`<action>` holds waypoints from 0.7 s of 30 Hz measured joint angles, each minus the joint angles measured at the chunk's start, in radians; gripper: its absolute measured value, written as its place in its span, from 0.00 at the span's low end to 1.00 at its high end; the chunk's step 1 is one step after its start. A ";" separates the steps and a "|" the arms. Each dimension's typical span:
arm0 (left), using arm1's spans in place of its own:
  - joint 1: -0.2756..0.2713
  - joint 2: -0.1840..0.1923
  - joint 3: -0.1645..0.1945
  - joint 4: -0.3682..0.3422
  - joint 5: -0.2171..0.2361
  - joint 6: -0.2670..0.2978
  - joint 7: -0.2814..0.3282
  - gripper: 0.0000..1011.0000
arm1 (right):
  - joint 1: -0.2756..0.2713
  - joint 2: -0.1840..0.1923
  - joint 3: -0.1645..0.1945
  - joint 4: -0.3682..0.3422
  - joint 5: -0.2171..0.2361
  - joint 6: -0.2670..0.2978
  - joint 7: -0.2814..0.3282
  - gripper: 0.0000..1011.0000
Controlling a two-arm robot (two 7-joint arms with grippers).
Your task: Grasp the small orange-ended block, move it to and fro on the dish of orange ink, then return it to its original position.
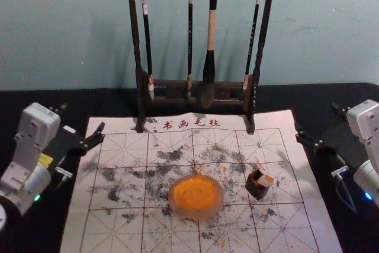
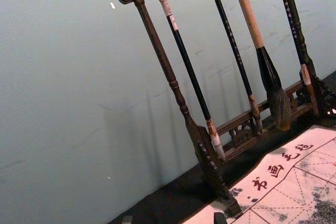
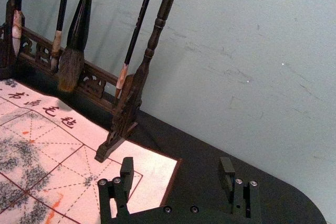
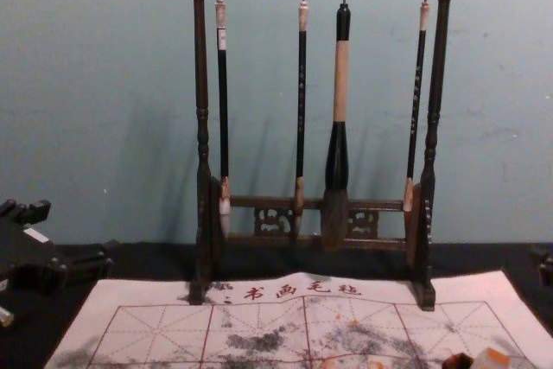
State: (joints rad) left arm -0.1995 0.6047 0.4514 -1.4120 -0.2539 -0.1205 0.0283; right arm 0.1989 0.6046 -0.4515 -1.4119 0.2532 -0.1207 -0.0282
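The black table [image 1: 89, 103] was the biggest thing, and the paper mat [image 1: 118, 229] lay on it, most likely to catch drips. The dark wood rack [image 1: 134, 28] stood at the far end, out of the way of the work. The left gripper [image 1: 82, 118] and the right gripper [image 3: 176, 167] were held up by the mat's 2 sides. Each had its 2 fingers apart, with nothing between them, so both seemed ready to start. The 4 brushes [image 1: 210, 34] hung tips down, maybe to keep their hairs straight. The round dish [image 1: 198, 213] sat near the middle of the mat, with room to rub in its orange ink [image 1: 196, 192].

The small dark holder [image 1: 257, 190] stood to the right of the dish, a good spot for the right arm. The orange-ended block [image 1: 266, 180] leaned at its top, with its end sticking up, maybe so it could be grabbed.

The chest view cut off the near part of the mat. The low part of the block was hidden, so it was hard to tell how deep it sat.
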 joint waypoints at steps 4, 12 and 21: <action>0.000 0.000 0.000 0.000 0.000 0.000 0.000 0.99 | 0.000 0.000 0.000 0.000 0.000 0.000 0.000 0.99; 0.000 0.000 0.000 0.000 0.000 0.000 0.000 0.99 | 0.001 0.000 0.000 0.000 0.001 0.000 0.000 0.99; 0.000 0.000 0.000 0.000 0.000 0.000 0.000 0.99 | 0.001 0.000 0.000 0.000 0.001 0.000 0.000 0.99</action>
State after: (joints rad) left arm -0.1995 0.6047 0.4514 -1.4120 -0.2539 -0.1205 0.0283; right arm 0.1996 0.6047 -0.4514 -1.4119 0.2540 -0.1207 -0.0282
